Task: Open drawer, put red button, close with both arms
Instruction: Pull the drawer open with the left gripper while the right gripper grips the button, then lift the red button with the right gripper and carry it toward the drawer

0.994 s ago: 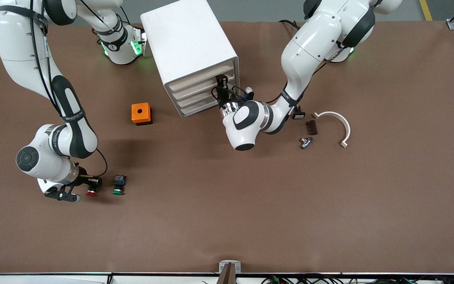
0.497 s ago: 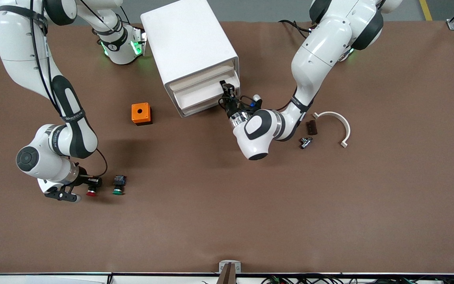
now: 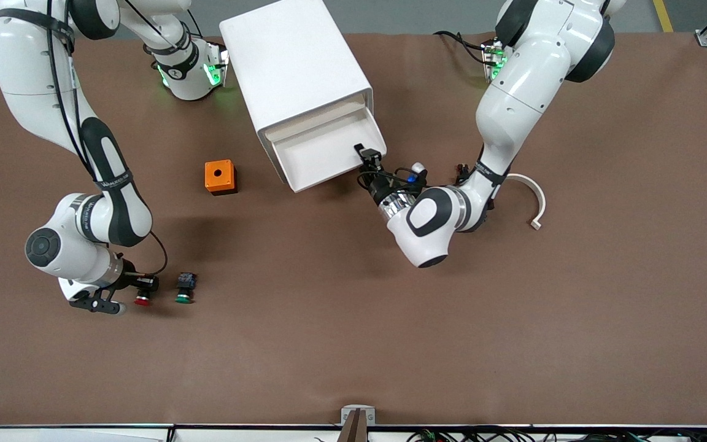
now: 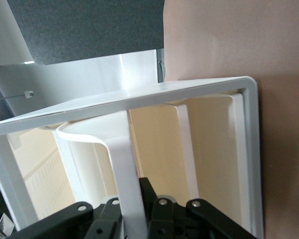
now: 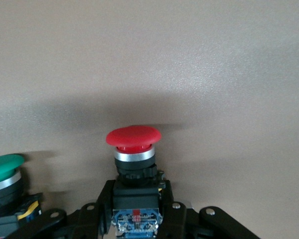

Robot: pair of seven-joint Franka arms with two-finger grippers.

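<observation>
The red button [image 3: 142, 299] lies on its side on the table near the right arm's end, beside a green button [image 3: 183, 298]. My right gripper [image 3: 146, 284] is shut on the red button's black-and-blue body; in the right wrist view the red cap [image 5: 133, 137] sticks out past the gripper [image 5: 137, 199]. The white cabinet [image 3: 295, 67] stands at the middle of the table's robot side. Its top drawer [image 3: 335, 173] is pulled well out and looks empty. My left gripper [image 3: 367, 153] is shut on the drawer's handle [image 4: 122, 164], with a finger on each side of the white strip.
An orange box with a hole [image 3: 220, 177] stands between the cabinet and the buttons. A white curved bracket [image 3: 528, 193] lies toward the left arm's end, with small dark parts [image 3: 461, 169] mostly hidden by the left arm. The green cap [image 5: 2, 172] shows beside the right gripper.
My left gripper has drawn the drawer out toward the front camera, from barely open to well open. The right arm and the red button have not moved.
</observation>
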